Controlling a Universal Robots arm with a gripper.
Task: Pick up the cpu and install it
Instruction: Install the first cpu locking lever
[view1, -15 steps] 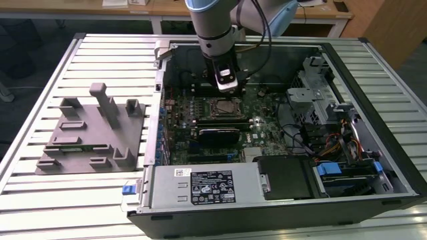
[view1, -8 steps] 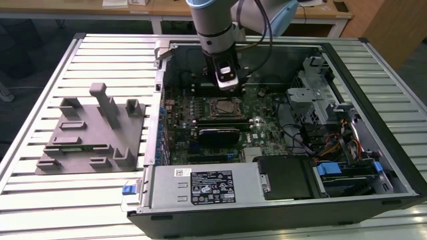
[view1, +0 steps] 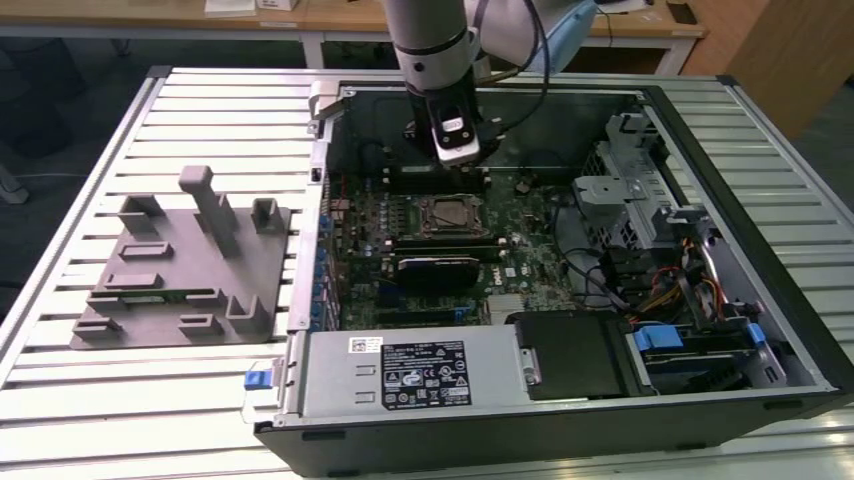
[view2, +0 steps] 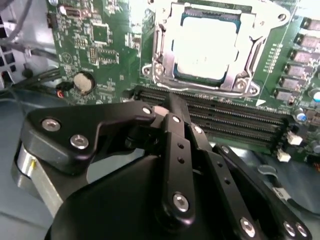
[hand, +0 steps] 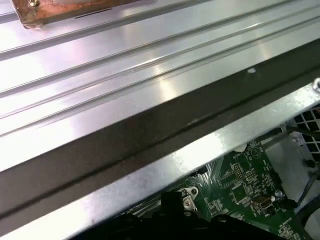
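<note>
- Silver cpu sits in the socket frame on the green motherboard, inside the open computer case on the slatted worktop.
- Black pincer hangs just beside the socket, over the memory slots; fingers look pressed together, gripping nothing.
- Risk: chip may sit crooked in the frame; any sideways nudge could bend contacts.
- Risk: pincer is close to the slots, could scrape them.

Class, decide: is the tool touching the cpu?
Apart. In the second wrist view, the cpu sits in its socket, and a stretch of green board with black slots lies between it and the tool.
</note>
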